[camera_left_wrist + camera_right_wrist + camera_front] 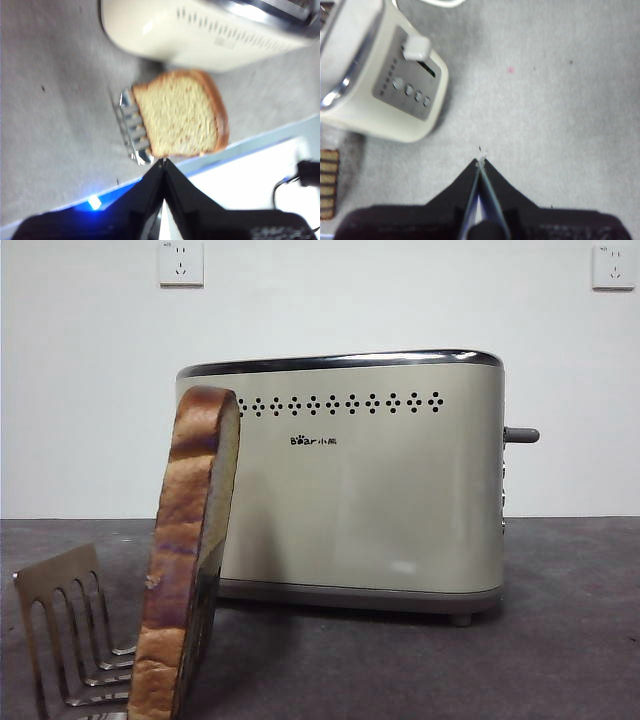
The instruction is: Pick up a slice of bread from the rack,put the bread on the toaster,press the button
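Note:
The slice of bread stands upright in the silver rack at the front left, crust edge towards the front camera. The left wrist view shows its pale face in the rack. The cream toaster stands behind, its grey button sticking out of the right end. The right wrist view shows the button on the toaster's end panel. My left gripper is shut and empty, above and short of the bread. My right gripper is shut and empty over bare table near the toaster's end.
The grey table runs right of the toaster. Two wall sockets sit on the white wall behind. In the left wrist view the table's edge lies close to the rack, with a black cable beyond it.

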Controlling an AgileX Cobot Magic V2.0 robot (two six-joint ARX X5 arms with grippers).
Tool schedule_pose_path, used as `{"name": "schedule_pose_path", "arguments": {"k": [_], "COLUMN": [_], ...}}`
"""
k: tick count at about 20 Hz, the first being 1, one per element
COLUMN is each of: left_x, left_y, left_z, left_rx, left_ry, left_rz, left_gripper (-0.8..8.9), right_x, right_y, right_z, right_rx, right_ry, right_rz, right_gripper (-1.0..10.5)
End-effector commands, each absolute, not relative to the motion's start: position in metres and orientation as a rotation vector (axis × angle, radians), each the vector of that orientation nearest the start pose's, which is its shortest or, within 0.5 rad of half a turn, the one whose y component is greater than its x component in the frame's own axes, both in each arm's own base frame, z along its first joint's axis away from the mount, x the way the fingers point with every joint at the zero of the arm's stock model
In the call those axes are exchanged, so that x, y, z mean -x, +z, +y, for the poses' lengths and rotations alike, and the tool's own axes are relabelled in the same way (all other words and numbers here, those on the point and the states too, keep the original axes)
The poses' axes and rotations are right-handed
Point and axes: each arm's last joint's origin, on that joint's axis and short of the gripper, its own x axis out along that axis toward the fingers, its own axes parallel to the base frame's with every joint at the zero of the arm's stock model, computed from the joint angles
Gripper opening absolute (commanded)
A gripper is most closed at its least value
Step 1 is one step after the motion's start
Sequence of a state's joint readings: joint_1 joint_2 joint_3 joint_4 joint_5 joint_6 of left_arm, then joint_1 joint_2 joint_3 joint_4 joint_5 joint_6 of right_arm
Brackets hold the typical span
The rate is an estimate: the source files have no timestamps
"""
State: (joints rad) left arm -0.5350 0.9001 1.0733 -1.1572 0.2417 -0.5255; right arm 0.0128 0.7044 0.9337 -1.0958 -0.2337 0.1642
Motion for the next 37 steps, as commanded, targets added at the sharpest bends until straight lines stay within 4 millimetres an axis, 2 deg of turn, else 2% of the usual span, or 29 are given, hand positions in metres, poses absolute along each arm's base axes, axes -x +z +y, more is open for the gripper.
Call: {"name": "schedule_pose_path", "arguments": {"k": [1,7,9,11,12,18,23,28,29,31,33,37], "left_x": [-0.117,-0.131,-0.137,-0.143,-0.146,-0.162,-0.179,-0.192,-0.194,-0.195,-0.195,-0.196], "left_y": [0.33,0.341,0.343,0.343,0.342,0.321,0.295,0.269,0.265,0.265,0.265,0.265], "left_z": [-0.098,-0.16,-0.176,-0.188,-0.193,-0.214,-0.235,-0.245,-0.246,-0.245,-0.244,-0.24], "left_rx": [0.289,0.109,0.04,-0.016,-0.027,-0.068,-0.104,-0.169,-0.177,-0.176,-0.177,-0.186], "left_ry": [-0.402,-0.401,-0.375,-0.354,-0.349,-0.307,-0.265,-0.22,-0.213,-0.207,-0.203,-0.185], "left_rz": [1.178,1.211,1.239,1.27,1.28,1.344,1.355,1.423,1.435,1.438,1.442,1.459], "left_gripper": [-0.05,0.18,1.26,3.34,3.8,3.78,3.77,3.72,3.6,2.35,1.57,1.47], "right_x": [-0.105,-0.105,-0.105,-0.105,-0.105,-0.105,-0.106,-0.106,-0.106,-0.106,-0.106,-0.106], "right_y": [0.316,0.316,0.316,0.316,0.316,0.317,0.317,0.317,0.317,0.317,0.317,0.317], "right_z": [0.008,0.008,0.008,0.008,0.008,0.008,0.008,0.008,0.008,0.008,0.008,0.008], "right_rx": [-0.238,-0.238,-0.238,-0.238,-0.239,-0.238,-0.23,-0.22,-0.22,-0.221,-0.22,-0.22], "right_ry": [0.167,0.167,0.166,0.167,0.166,0.167,0.171,0.175,0.175,0.175,0.175,0.176], "right_rz": [0.881,0.882,0.882,0.881,0.881,0.879,0.871,0.871,0.871,0.871,0.87,0.865], "right_gripper": [0.0,0.0,0.0,0.0,0.0,0.0,0.0,0.0,0.0,0.0,0.0,0.0]}}
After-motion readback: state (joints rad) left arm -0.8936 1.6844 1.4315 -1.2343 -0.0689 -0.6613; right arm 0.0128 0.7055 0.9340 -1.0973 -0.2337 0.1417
